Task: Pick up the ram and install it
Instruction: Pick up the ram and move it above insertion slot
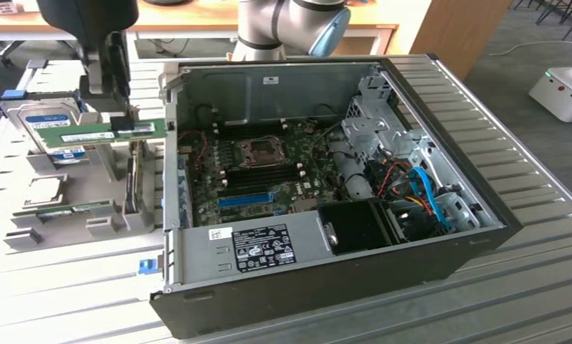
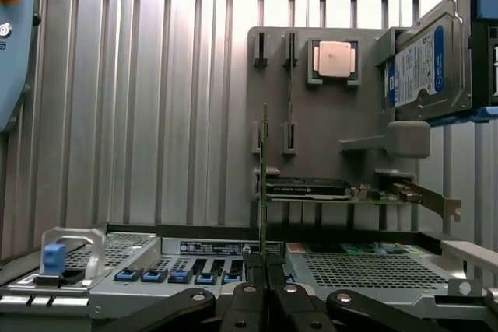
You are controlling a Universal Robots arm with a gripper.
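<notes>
Pincer (image 2: 266, 270) grips the ram (image 1: 90, 135) by its long edge, beside the computer case (image 1: 200, 252); this thin board seems light, stiff and fragile.

Silver-grey arm (image 1: 262, 25) with blue joint cap (image 1: 329, 32), black fingers (image 2: 254, 277).

Two green sticks: the ram (image 1: 94, 134) in the claw (image 1: 114, 118), a second stick (image 1: 76, 208) well apart from it. One hard drive (image 1: 47, 125) just beside the claw. One computer case (image 1: 296, 290).
</notes>
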